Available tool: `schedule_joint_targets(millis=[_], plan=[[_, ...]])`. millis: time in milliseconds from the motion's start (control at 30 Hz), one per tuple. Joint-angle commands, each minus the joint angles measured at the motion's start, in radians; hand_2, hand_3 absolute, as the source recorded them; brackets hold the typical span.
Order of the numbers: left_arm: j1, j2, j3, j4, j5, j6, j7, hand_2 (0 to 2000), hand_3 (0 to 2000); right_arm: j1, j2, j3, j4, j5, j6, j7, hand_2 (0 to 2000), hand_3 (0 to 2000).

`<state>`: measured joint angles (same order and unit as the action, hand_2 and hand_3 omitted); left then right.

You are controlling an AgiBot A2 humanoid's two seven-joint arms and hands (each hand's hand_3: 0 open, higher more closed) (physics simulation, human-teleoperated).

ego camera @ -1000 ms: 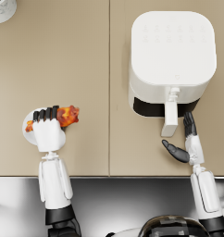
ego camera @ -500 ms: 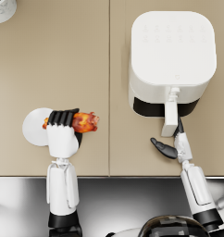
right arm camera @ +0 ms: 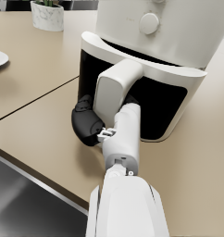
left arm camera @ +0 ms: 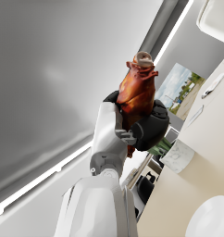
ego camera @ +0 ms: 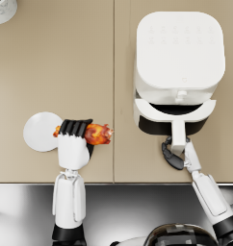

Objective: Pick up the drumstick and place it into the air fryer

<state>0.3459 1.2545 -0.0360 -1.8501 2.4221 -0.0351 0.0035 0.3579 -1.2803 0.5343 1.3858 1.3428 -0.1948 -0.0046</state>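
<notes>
Drumstick [ego camera: 97, 134] is grasped in the left hand [ego camera: 73, 144], held above the counter just beside the white plate [ego camera: 39, 131], with its long axis lying roughly crosswise and the meaty end pointing toward the air fryer [ego camera: 178, 57]. The air fryer basket [ego camera: 174, 115] is pulled partly out, well apart on the drumstick's right. The right hand [ego camera: 175, 153] has its fingers wrapped on the basket handle [ego camera: 178, 132], so the left hand alone carries the load.
</notes>
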Motion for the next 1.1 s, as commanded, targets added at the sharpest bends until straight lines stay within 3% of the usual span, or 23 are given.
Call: schedule_joint_targets(millis=[33,200,233,300,500,533,600,633,667,700,733,767,800,833,867,900,933,967,1033,1067,1100], plan=[[0.005,0.001,0.022,-0.030,0.000,0.000,0.000,2000,2000,-0.017,0.052,0.200,0.207,0.000,-0.007,-0.001,2000,2000],[0.000,0.008,0.095,-0.056,0.000,0.000,0.000,2000,2000,-0.006,0.194,0.339,0.357,-0.002,-0.019,-0.006,2000,2000],[0.002,0.010,0.107,-0.069,0.000,-0.001,0.000,2000,2000,-0.099,0.143,0.244,0.384,-0.003,-0.013,-0.005,2000,2000],[0.012,0.018,0.126,-0.079,0.000,-0.001,0.000,2000,2000,-0.115,0.178,0.279,0.443,-0.004,0.038,0.001,2000,2000],[0.069,0.060,0.196,-0.071,-0.043,-0.008,0.000,2000,2000,-0.141,0.251,0.341,0.553,-0.005,0.049,0.005,2000,2000],[0.086,0.074,0.218,-0.063,-0.087,-0.009,0.000,2000,2000,-0.245,0.171,0.227,0.567,-0.006,0.057,0.006,2000,2000],[0.127,0.108,0.260,-0.029,-0.141,-0.011,0.000,2000,2000,-0.244,0.176,0.242,0.584,-0.006,0.075,0.003,2000,2000],[0.145,0.124,0.284,-0.012,-0.157,-0.011,0.000,2000,2000,-0.169,0.236,0.336,0.582,-0.006,0.075,0.002,2000,2000],[0.161,0.152,0.299,0.001,-0.169,-0.012,0.000,2000,2000,-0.168,0.237,0.338,0.582,-0.006,0.076,0.003,2000,2000],[0.183,0.178,0.319,0.025,-0.177,-0.012,0.000,2000,2000,-0.241,0.173,0.252,0.584,-0.006,0.069,0.003,2000,2000],[0.200,0.199,0.338,0.045,-0.183,-0.013,0.000,2000,2000,-0.165,0.234,0.340,0.584,-0.006,0.069,0.003,2000,2000],[0.225,0.226,0.354,0.077,-0.187,-0.014,0.000,2000,2000,-0.163,0.232,0.337,0.581,-0.006,0.073,0.004,2000,2000],[0.245,0.249,0.374,0.106,-0.190,-0.013,0.001,2000,2000,-0.238,0.169,0.253,0.585,-0.007,0.076,0.004,2000,2000],[0.276,0.283,0.394,0.149,-0.192,-0.015,0.001,2000,2000,-0.238,0.170,0.261,0.584,-0.006,0.081,0.003,2000,2000],[0.493,0.017,0.736,0.201,-0.194,-0.016,0.001,2000,2000,-0.174,0.222,0.339,0.595,-0.007,0.087,0.003,2000,2000],[0.368,0.269,0.498,0.229,-0.196,-0.016,0.001,2000,2000,-0.239,0.176,0.272,0.604,-0.007,0.086,0.003,2000,2000],[0.392,0.285,0.525,0.256,-0.195,-0.022,0.001,2000,2000,-0.179,0.225,0.339,0.613,-0.007,0.088,0.003,2000,2000],[0.406,0.303,0.537,0.279,-0.196,-0.020,0.001,2000,2000,-0.238,0.180,0.280,0.621,-0.007,0.091,0.004,2000,2000],[0.434,0.315,0.568,0.335,-0.197,-0.018,0.001,2000,2000,-0.237,0.183,0.305,0.622,-0.007,0.089,0.004,2000,2000],[0.644,0.079,0.908,0.356,-0.197,-0.017,0.001,2000,2000,-0.223,0.530,0.244,0.534,-0.007,0.085,0.004,2000,2000],[0.480,0.259,0.650,0.369,-0.198,-0.012,0.001,2000,2000,-0.200,0.222,0.340,0.624,-0.007,0.080,0.004,2000,2000]])
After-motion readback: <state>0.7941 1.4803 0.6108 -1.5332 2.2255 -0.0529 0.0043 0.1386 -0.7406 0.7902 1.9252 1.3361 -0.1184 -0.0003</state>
